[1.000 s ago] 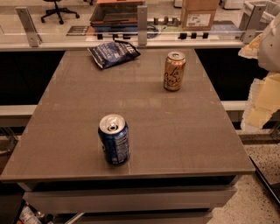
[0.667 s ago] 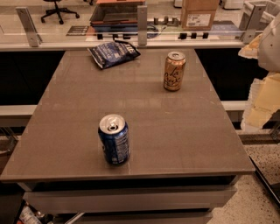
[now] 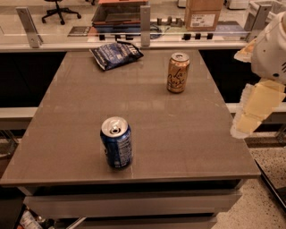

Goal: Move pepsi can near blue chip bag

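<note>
The pepsi can (image 3: 116, 142), dark blue with a silver top, stands upright near the front of the grey table (image 3: 187, 134), left of its middle. The blue chip bag (image 3: 115, 54), navy foil and wrinkled, lies at the table's far edge, left of centre, well apart from the can. My gripper (image 3: 251, 112) hangs off the table's right edge, pale yellow below the white arm (image 3: 270, 49). It is far to the right of the can, touches nothing and holds nothing.
A gold-tan can (image 3: 178, 72) with script lettering stands upright at the back right of the table. Behind the table runs a glass-railed counter (image 3: 145, 27) with a cardboard box (image 3: 203, 13). An office chair (image 3: 58, 9) stands far back left.
</note>
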You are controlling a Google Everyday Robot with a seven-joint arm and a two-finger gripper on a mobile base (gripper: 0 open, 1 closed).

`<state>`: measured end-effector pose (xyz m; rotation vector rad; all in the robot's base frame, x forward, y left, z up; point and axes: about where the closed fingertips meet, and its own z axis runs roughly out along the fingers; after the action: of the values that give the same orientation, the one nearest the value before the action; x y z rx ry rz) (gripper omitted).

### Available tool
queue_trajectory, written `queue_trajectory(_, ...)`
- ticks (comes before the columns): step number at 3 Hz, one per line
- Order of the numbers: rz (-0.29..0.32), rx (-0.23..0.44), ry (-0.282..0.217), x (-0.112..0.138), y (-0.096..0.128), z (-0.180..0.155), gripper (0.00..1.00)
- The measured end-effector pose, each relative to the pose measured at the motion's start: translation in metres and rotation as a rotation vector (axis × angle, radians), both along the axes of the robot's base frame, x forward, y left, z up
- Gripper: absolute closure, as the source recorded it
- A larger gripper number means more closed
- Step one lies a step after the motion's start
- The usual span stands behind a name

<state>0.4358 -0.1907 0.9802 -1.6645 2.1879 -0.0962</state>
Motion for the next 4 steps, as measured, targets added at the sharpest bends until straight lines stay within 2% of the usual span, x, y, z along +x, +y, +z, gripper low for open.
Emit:
queue_trajectory(1,0.015,0.094,0.000,0.002,0.020,-0.017,0.00)
queue_trajectory(3,0.106,0.410,0.037,-0.004,0.058,-0.054,0.00)
queue_trajectory(4,0.186,0.573,0.050,-0.014,0.083,-0.064,0.00)
